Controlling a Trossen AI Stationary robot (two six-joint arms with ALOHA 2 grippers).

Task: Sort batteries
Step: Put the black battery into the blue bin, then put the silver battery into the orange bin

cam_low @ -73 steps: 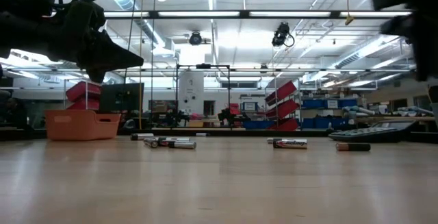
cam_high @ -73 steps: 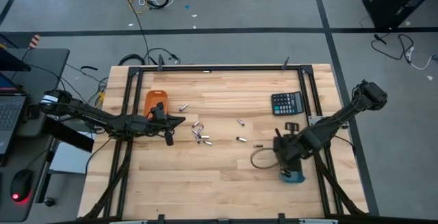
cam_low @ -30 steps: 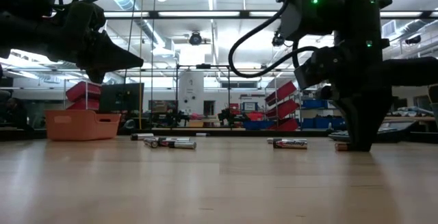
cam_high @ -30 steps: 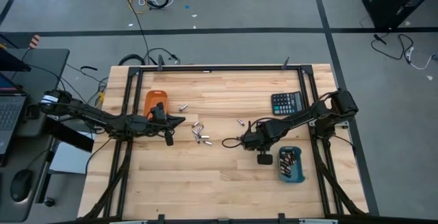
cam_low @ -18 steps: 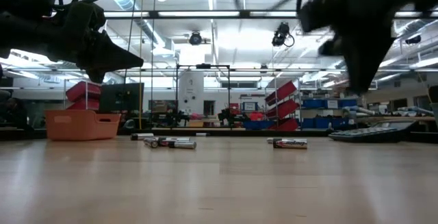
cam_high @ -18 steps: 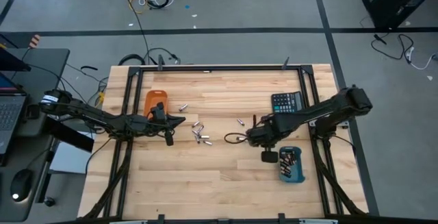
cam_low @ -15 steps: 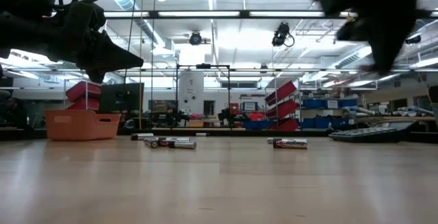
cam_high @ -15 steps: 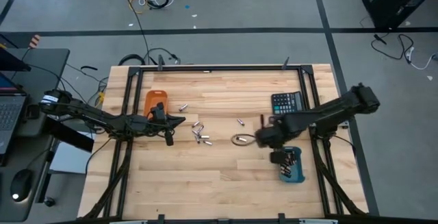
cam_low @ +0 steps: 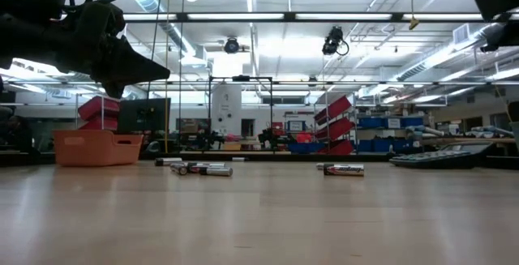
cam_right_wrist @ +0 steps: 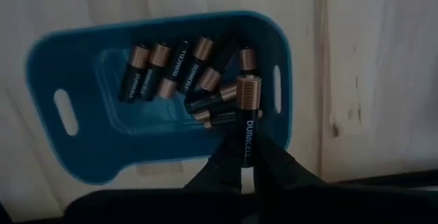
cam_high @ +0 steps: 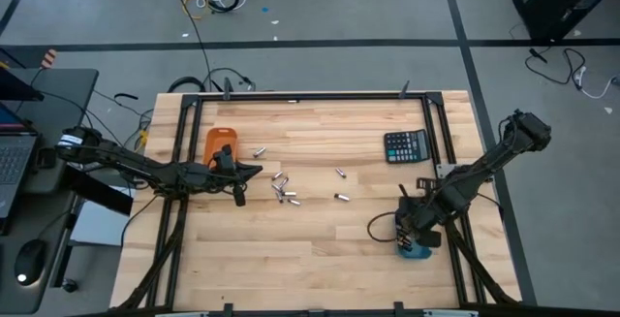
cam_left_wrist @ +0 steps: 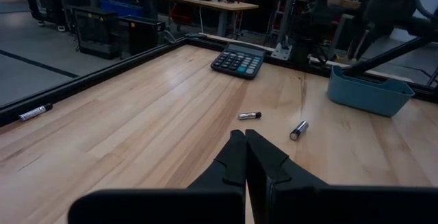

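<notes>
Right gripper (cam_right_wrist: 241, 157) fingers clenched on the lower end of a small black-and-copper cylindrical battery (cam_right_wrist: 248, 118), poised over the blue plastic tray (cam_right_wrist: 82, 142) at five o'clock on the counter; light, rigid, likely slippery, best pinched mid-body.

Right arm: reaches in from the table's (cam_high: 320, 249) right edge, bent down toward its near right part.
Right claw (cam_right_wrist: 241, 157): fingers pinched on a battery (cam_right_wrist: 248, 114) that stands out beyond the tips, hanging over the blue tray (cam_right_wrist: 75, 155).
Left arm: stretched low across the table's left side, waiting.
Left claw (cam_left_wrist: 244, 152): fingers pressed together with nothing between them, pointing toward the table's middle.
</notes>
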